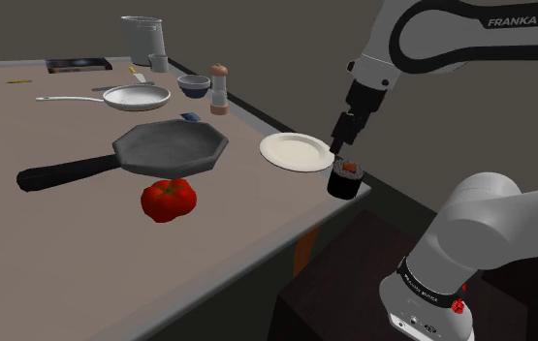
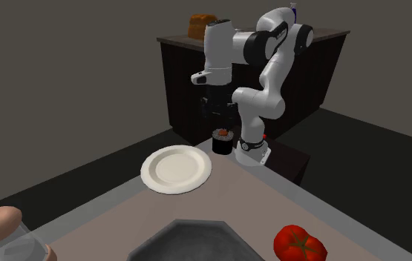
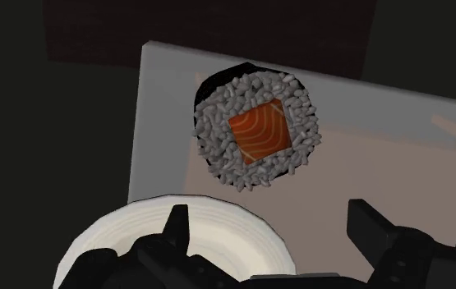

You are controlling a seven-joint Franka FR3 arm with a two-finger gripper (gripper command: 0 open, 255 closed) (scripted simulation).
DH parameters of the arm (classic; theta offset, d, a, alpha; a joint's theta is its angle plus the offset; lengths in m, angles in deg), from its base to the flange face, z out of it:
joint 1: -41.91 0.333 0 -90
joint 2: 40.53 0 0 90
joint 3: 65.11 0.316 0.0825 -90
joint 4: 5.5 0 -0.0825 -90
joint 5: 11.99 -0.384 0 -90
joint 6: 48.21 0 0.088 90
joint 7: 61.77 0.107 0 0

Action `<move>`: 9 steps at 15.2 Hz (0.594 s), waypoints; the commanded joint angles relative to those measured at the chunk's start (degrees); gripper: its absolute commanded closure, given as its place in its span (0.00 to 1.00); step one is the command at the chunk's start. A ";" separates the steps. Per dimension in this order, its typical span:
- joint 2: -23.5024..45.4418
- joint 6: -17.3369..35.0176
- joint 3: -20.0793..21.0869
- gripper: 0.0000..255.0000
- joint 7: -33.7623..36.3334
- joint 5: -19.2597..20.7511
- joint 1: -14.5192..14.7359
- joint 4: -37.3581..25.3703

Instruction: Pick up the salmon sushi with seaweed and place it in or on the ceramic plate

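Two black fingers of the gripper (image 3: pixel 269 215) stand well apart with nothing between them, so nothing is held yet. From where I stand, the sushi (image 3: pixel 256 127) sits straight below the gripper, on the table (image 1: pixel 82 242) close to its corner. The roll stands upright, cut face up toward the hand, with an orange square of salmon in the rice and a dark wrap round the side. Its axis therefore runs along the gripper's own line of approach, and its round side gives the fingers no preferred angle.

In the shoulder view the gripper (image 1: pixel 342 136) hangs just above the sushi (image 1: pixel 346 177), apart from it. I judge the next move to be a plain descent until the fingers straddle the roll, then a squeeze.

Close by, the plate (image 3: pixel 103 238) lies under one finger's side, just beside the sushi, so the carry should be short. Any drift toward that side on the way down could set a finger on the rim.
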State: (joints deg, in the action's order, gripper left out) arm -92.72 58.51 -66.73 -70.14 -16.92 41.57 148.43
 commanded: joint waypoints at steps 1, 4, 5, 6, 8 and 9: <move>-1.72 3.28 -1.03 0.00 0.12 -1.35 -0.28 4.74; -1.38 5.14 -0.91 0.00 0.08 -1.60 -0.17 6.25; -1.16 6.03 -0.84 0.00 0.05 -1.70 -0.10 6.90; -0.91 6.93 -0.77 0.00 0.03 -1.80 -0.03 7.55; -0.34 8.77 -0.62 0.00 -0.02 -2.02 0.14 8.81; 0.18 10.26 -0.51 0.00 -0.06 -2.20 0.28 9.77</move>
State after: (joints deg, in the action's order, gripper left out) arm -92.75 67.54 -67.37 -70.21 -18.94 41.72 157.23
